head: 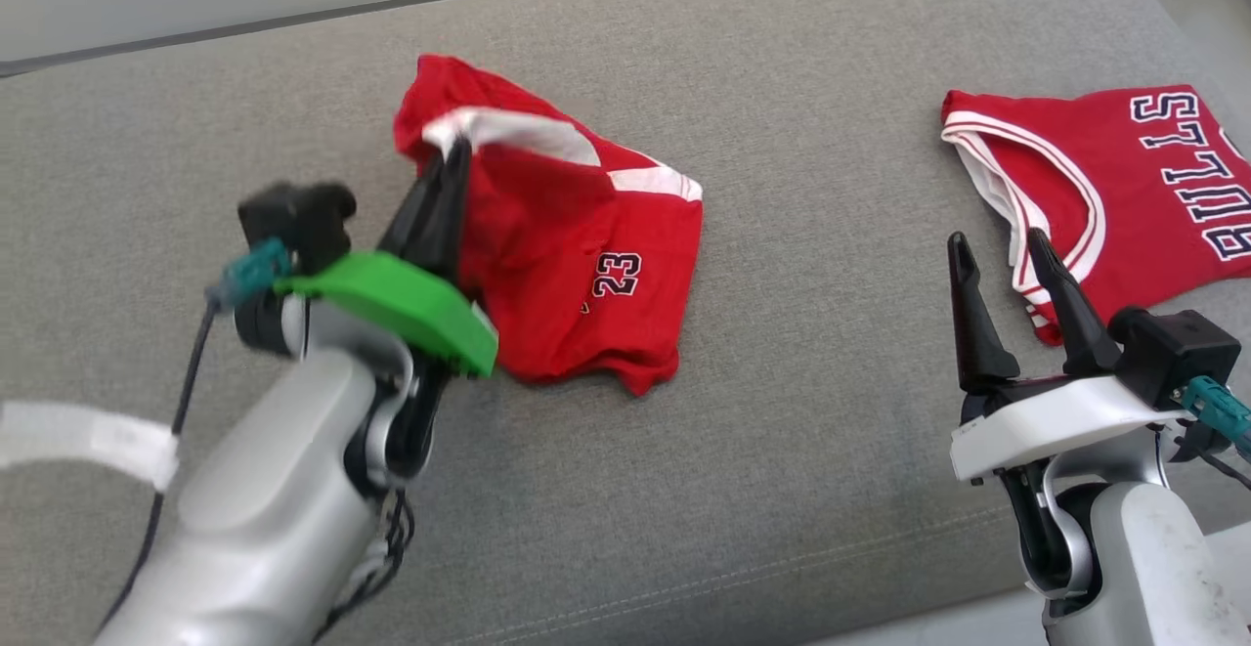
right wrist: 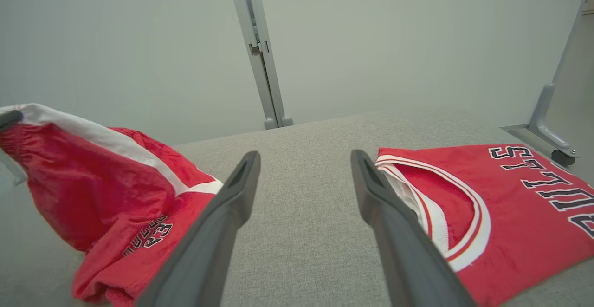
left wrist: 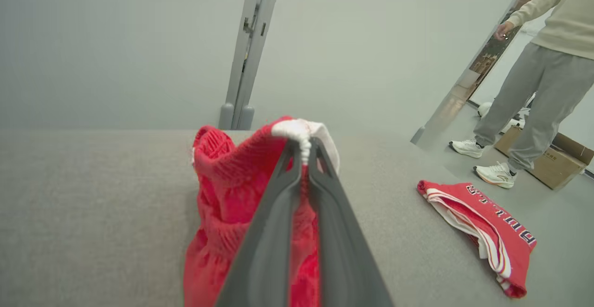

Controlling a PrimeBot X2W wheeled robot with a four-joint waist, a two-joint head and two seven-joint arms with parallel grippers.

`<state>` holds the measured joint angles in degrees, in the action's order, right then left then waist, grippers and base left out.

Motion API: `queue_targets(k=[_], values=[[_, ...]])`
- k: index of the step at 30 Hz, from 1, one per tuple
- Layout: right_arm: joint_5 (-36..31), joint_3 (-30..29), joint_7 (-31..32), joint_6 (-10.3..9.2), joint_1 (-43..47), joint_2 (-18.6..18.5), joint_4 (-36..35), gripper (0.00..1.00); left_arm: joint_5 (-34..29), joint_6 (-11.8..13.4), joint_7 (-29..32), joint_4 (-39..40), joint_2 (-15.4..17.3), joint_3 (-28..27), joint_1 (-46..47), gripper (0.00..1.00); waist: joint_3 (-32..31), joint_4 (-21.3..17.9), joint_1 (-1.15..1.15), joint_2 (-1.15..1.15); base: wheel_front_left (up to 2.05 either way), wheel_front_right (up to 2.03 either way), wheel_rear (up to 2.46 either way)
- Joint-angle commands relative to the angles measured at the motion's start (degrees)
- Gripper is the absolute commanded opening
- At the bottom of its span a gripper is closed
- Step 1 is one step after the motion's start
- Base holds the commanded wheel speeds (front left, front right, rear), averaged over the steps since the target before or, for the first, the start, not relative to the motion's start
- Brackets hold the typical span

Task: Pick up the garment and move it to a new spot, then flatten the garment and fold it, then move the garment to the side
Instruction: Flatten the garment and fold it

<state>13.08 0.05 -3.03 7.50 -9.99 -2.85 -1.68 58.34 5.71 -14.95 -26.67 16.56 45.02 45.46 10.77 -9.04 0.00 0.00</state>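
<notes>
The garment (head: 577, 265) is a pair of red shorts with white trim and the number 23, lying crumpled on the grey cushioned surface (head: 782, 431). My left gripper (head: 450, 152) is shut on its white-edged waistband, and that corner is lifted off the surface. The left wrist view shows the fingers (left wrist: 278, 223) pinching the white band of the garment (left wrist: 222, 191). My right gripper (head: 997, 240) stands open and empty at the lower right. In its own wrist view the right gripper (right wrist: 306, 156) hangs over bare fabric, with the garment (right wrist: 106, 177) to its left.
A red Bulls jersey (head: 1143, 177) lies folded at the far right, just beyond my right fingers, and appears as the jersey (right wrist: 510, 195) and the jersey (left wrist: 482, 223). A person (left wrist: 543, 79) stands beyond the surface beside a cardboard box (left wrist: 561, 163).
</notes>
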Motion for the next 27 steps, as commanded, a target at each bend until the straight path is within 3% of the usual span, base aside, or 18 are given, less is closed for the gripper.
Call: queue_targets(k=[1, 12, 20, 26, 27], values=[[-0.2, -0.3, 0.3, -0.02, 1.3, -0.1, 0.2, 1.0, -0.3, 0.6, -0.2, 2.9, 1.8, -0.3, -6.8, 0.0, -0.3, 1.7, 0.0, 0.0, 0.0, 0.0, 0.0], [0.1, 1.0, 1.4, -0.02, 2.4, -0.1, 2.1, 1.0, 2.8, 0.5, 1.2, 6.8, 8.2, 0.8, -24.0, 0.0, -1.5, 4.9, 0.0, 0.0, 0.0, 0.0, 0.0], [0.4, 2.4, 2.9, -0.02, 1.1, -0.1, 4.9, 1.0, 3.4, -0.4, 1.4, -1.1, 10.0, -0.8, -21.9, 0.0, -1.7, 5.5, 0.0, 0.0, 0.0, 0.0, 0.0], [0.5, 3.6, 3.8, -0.02, 0.6, -0.1, 6.9, 1.0, 4.5, -2.0, 1.1, -7.8, 8.3, -2.0, -19.2, 0.0, -1.4, 4.8, 0.0, 0.0, 0.0, 0.0, 0.0], [0.6, 3.7, 3.7, -0.02, 0.6, -0.1, 7.0, 1.0, 4.6, -2.1, 0.9, -8.4, 8.1, -2.4, -18.9, 0.08, -1.4, 4.8, 0.0, 0.0, 0.0, 0.0, 0.0]])
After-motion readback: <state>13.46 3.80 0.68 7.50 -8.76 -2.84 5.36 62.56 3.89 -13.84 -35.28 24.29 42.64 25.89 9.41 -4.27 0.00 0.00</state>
